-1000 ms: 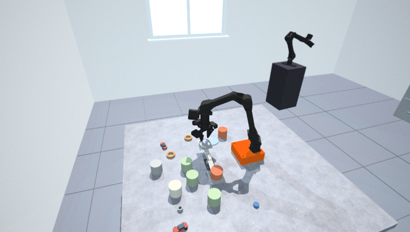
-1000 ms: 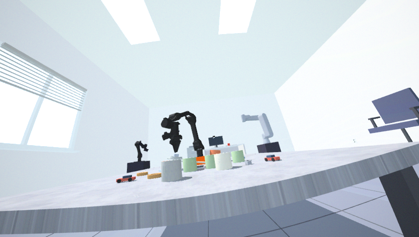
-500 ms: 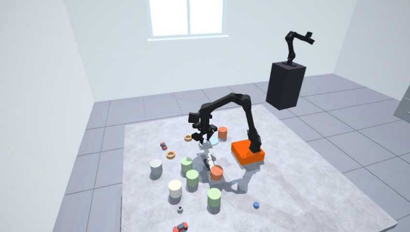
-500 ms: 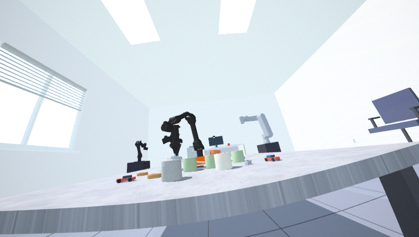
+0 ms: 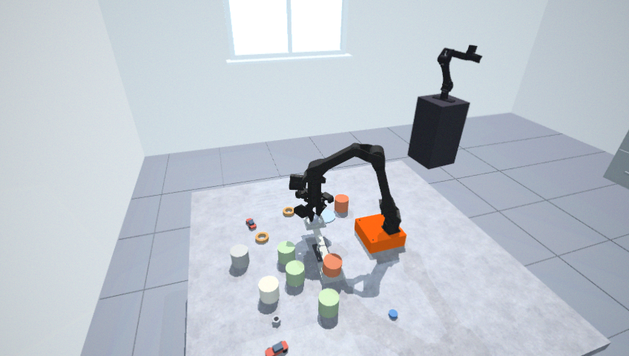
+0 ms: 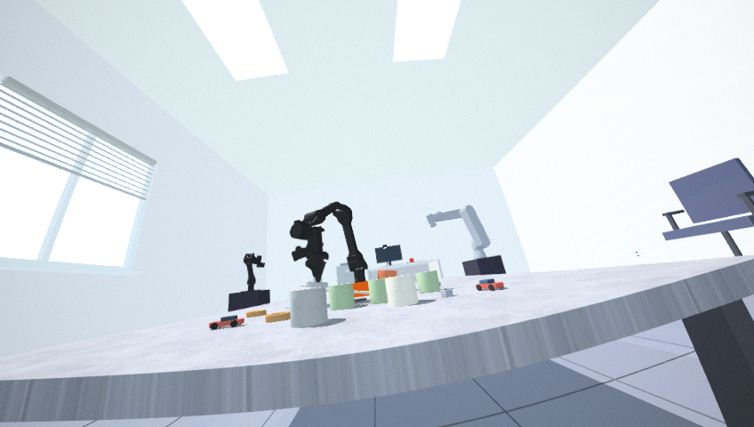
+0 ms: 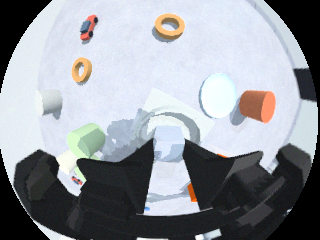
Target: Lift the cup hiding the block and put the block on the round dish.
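Observation:
The gripper (image 5: 314, 216) (image 6: 317, 280) (image 7: 169, 142) points down at the far pan of the balance (image 5: 320, 238). Its fingertips touch both sides of the pale blue block (image 7: 169, 149), so it is shut on the block. The block appears inside the pan's ring in the wrist view; whether it touches the pan cannot be told. One orange cup (image 5: 341, 203) (image 7: 257, 105) stands on the table beyond the round light-blue dish (image 5: 328, 216) (image 7: 218, 95). No cup is above the dish. The other orange cup (image 5: 332, 265) (image 6: 387, 274) stands on the near end of the balance.
Several green cups (image 5: 286, 253) (image 5: 294, 273) (image 5: 328, 303), a white cup (image 5: 268, 289) and a grey cup (image 5: 239, 256) (image 6: 308, 307) stand left of and near the balance. Two orange rings (image 5: 288, 208) (image 5: 261, 233) and a toy car (image 5: 251, 223) lie farther left. A blue disc (image 5: 392, 314) lies front right.

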